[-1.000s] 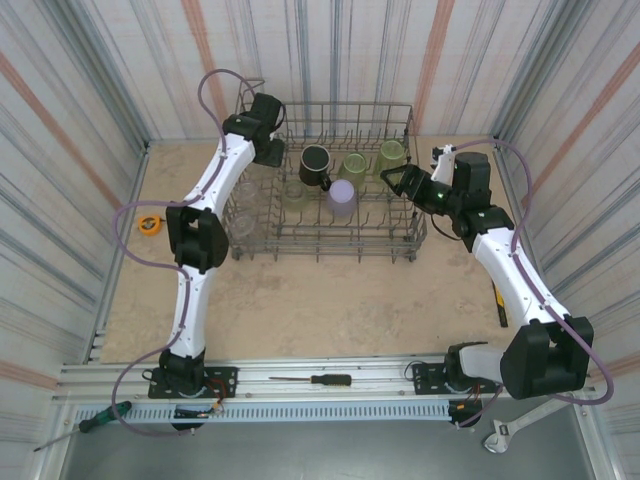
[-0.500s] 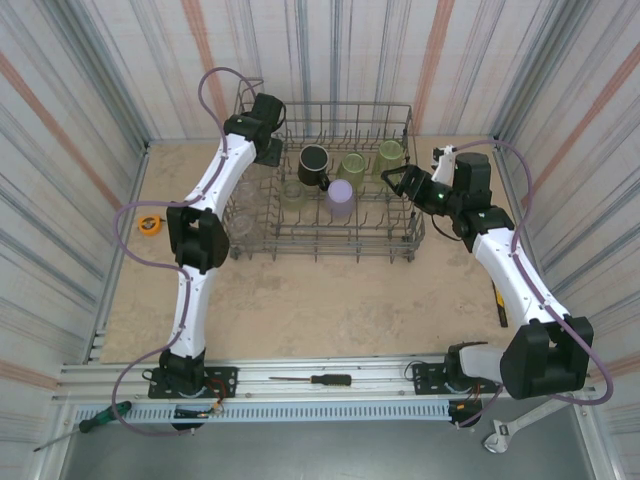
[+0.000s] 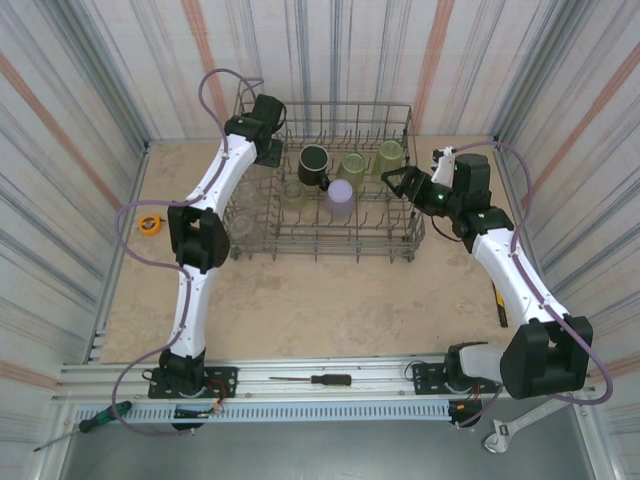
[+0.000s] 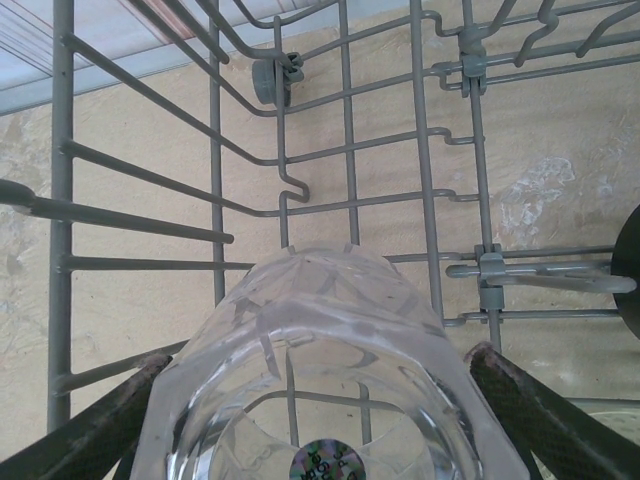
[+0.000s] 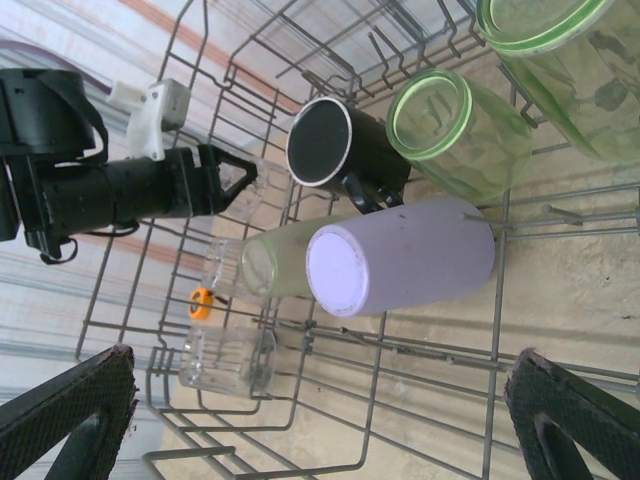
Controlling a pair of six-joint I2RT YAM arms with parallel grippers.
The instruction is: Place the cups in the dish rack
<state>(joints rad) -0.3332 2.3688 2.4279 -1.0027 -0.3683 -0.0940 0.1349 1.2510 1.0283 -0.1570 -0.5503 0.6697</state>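
Left gripper [image 3: 268, 152] clamped on clear cup [image 4: 320, 350] at far-left corner of dish rack [image 3: 320, 246]; inside rack, black mug [image 3: 315, 164], lavender cup [image 3: 342, 198], green tumblers [image 3: 391, 153] to their right; right gripper [image 3: 398, 182] spread wide open at rack's right end.

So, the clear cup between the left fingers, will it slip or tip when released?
The clear cup has smooth, glossy facets, so it may slip between the fingers. It looks thin and light, so it could tip against the dish rack wires.
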